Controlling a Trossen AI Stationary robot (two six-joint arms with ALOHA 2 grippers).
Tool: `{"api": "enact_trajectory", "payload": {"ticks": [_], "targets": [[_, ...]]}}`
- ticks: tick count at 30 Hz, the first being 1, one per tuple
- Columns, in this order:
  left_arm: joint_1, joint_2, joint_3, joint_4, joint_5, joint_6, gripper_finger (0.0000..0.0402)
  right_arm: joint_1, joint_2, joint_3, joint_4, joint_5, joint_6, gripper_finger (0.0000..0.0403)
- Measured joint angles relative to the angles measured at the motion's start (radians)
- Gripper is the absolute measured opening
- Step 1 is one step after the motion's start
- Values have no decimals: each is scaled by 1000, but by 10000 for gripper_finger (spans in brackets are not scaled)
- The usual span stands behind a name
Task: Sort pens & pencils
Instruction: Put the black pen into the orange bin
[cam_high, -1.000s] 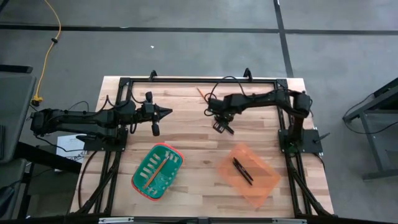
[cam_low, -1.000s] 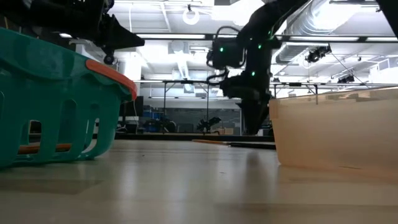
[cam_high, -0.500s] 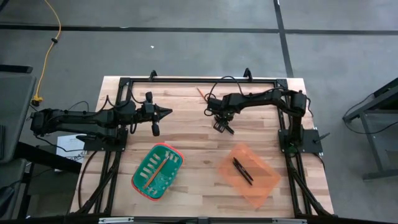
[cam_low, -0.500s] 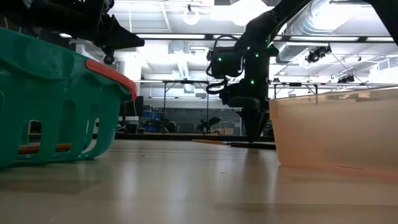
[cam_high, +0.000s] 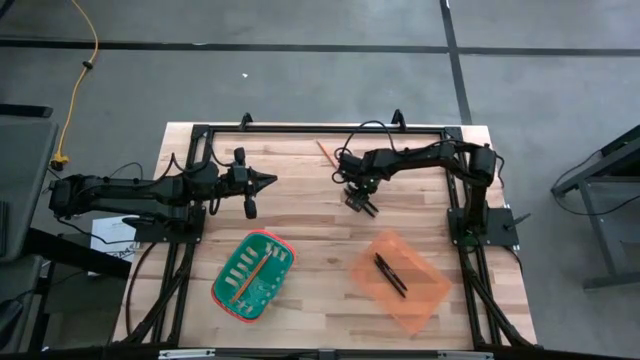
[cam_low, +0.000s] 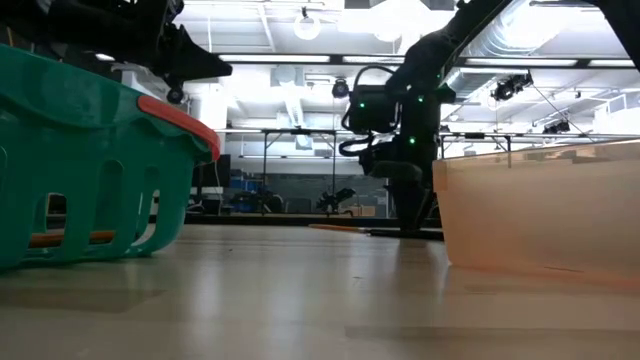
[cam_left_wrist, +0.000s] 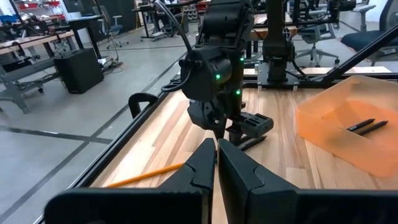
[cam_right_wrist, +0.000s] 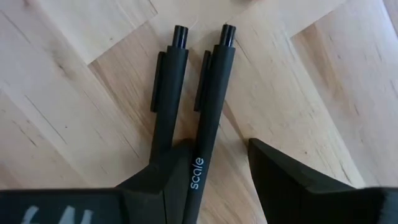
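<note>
Two black pens (cam_right_wrist: 214, 93) lie side by side on the wood, about mid-table toward the far side (cam_high: 362, 205). My right gripper (cam_right_wrist: 217, 152) hangs just over them, open: one finger stands over the lower end of one pen (cam_right_wrist: 169, 87), and the other pen runs into the gap between the fingers. Two more pens (cam_high: 388, 273) lie in the orange tray (cam_high: 420, 300). One orange pencil (cam_high: 324, 150) lies on the table near the far edge. Another pencil (cam_high: 247, 276) lies in the green basket (cam_high: 226, 297). My left gripper (cam_high: 268, 180) waits shut, left of centre. My right gripper comes at the two pens from above, pointing down, its fingers lying along them. One finger (cam_right_wrist: 168, 177) hides the lower end of one pen and sits against the side of the other pen (cam_right_wrist: 198, 165). Whether it touches either pen, I cannot tell.
The green basket stands near the table's front left (cam_low: 90, 170), the orange tray at the front right (cam_low: 540, 210). Black frame rails run along the far edge (cam_high: 320, 128) and both sides. Bare wood lies between basket and tray.
My right gripper has come down toward the two pens on the table, ending close above the wood. The left arm has kept still.
</note>
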Motion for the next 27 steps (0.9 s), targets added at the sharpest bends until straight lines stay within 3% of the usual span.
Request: {"api": "enact_trajectory", "payload": {"ticks": [4, 14, 20, 27], "targets": [[0, 0, 0, 0, 0, 1, 10, 0, 2, -2, 0, -11, -2, 135], [0, 0, 0, 0, 0, 2, 10, 0, 3, -3, -11, -18, 26, 10], [0, 0, 0, -7, 0, 2, 10, 6, -42, -11, -48, -7, 42, 14], [0, 0, 0, -7, 0, 2, 10, 66, -194, -10, -128, -15, 166, 5]]}}
